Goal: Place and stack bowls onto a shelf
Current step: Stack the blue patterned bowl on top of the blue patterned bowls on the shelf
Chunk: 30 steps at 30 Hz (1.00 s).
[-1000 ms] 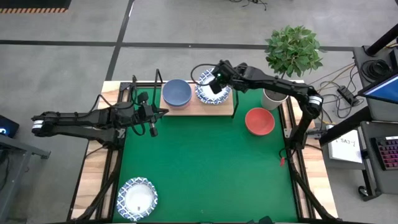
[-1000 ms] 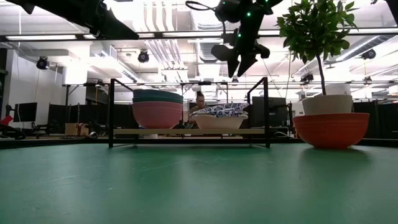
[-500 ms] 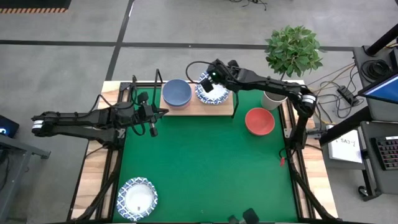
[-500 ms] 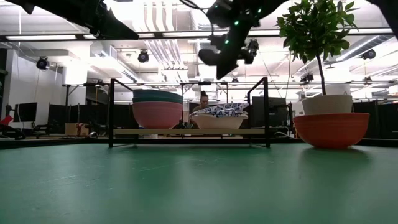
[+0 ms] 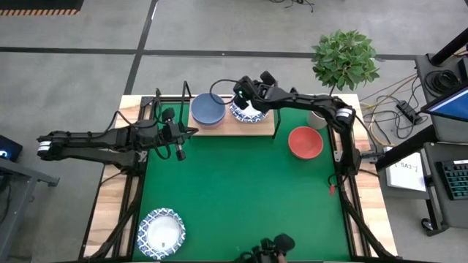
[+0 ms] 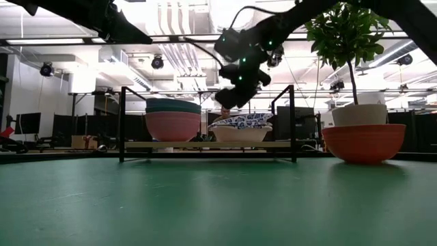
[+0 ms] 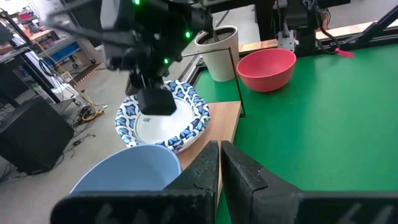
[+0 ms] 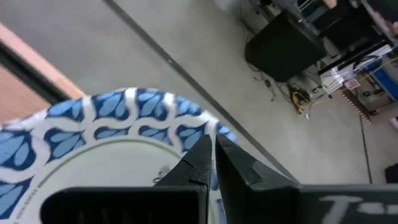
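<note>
The light-wood shelf (image 5: 257, 128) stands at the far edge of the green mat. On its left is a stack of a pink bowl (image 6: 173, 127), a dark green one and a grey-blue one (image 5: 208, 109). On its right are stacked white bowls with blue rims (image 5: 252, 113); the top one (image 6: 242, 121) sits tilted. My right gripper (image 5: 240, 96) is shut, just above that top bowl's far-left rim (image 8: 143, 106). A red bowl (image 5: 305, 142) rests on the mat at the right. Another white-blue bowl (image 5: 161, 232) rests near the left front corner. My left gripper (image 5: 180, 139) is shut and empty, left of the shelf. My right gripper's shut fingers (image 8: 202, 155) slant down from the table's right at the top white-blue bowl's rim (image 8: 186, 112). I cannot tell whether they touch it.
A white plant pot (image 5: 322, 115) with a green plant (image 5: 345, 58) stands at the far right, beside the shelf. The shelf's black wire uprights (image 6: 291, 121) rise at its ends. The green mat (image 5: 241, 190) is bare in its middle.
My right gripper has gone toward the table's left edge and down, from high above the shelf to just over the white-blue bowls, tipping as it went. The bowls have kept still.
</note>
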Available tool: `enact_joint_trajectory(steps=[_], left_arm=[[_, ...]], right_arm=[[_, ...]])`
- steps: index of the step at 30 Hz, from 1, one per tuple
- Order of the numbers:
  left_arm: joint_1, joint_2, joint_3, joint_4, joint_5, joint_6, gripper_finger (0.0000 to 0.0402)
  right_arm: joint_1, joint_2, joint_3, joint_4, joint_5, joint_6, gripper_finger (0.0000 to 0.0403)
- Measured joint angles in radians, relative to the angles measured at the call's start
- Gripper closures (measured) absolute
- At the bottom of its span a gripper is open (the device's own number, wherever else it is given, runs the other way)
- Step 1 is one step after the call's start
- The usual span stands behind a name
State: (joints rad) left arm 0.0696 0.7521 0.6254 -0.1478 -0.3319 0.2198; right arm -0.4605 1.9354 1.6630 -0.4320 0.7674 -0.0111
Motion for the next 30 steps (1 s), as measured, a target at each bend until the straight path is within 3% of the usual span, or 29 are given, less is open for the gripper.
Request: enact_joint_trajectory(steps=[10,17,25,30], left_arm=[[0.0,0.0,0.0,-0.002,0.0,0.004,0.0402],[0.0,0.0,0.0,-0.002,0.0,0.004,0.0402],[-0.001,0.0,-0.001,-0.003,0.0,0.004,0.0402],[-0.001,0.0,-0.001,-0.003,0.0,0.007,0.0402]], right_arm=[[-0.019,0.045,0.0,-0.004,-0.014,0.014,0.039],[-0.038,0.045,0.0,-0.004,-0.148,0.091,0.039],[-0.053,0.032,0.005,0.024,-0.137,0.089,0.039],[-0.08,0.039,0.014,0.132,-0.131,0.078,0.039]])
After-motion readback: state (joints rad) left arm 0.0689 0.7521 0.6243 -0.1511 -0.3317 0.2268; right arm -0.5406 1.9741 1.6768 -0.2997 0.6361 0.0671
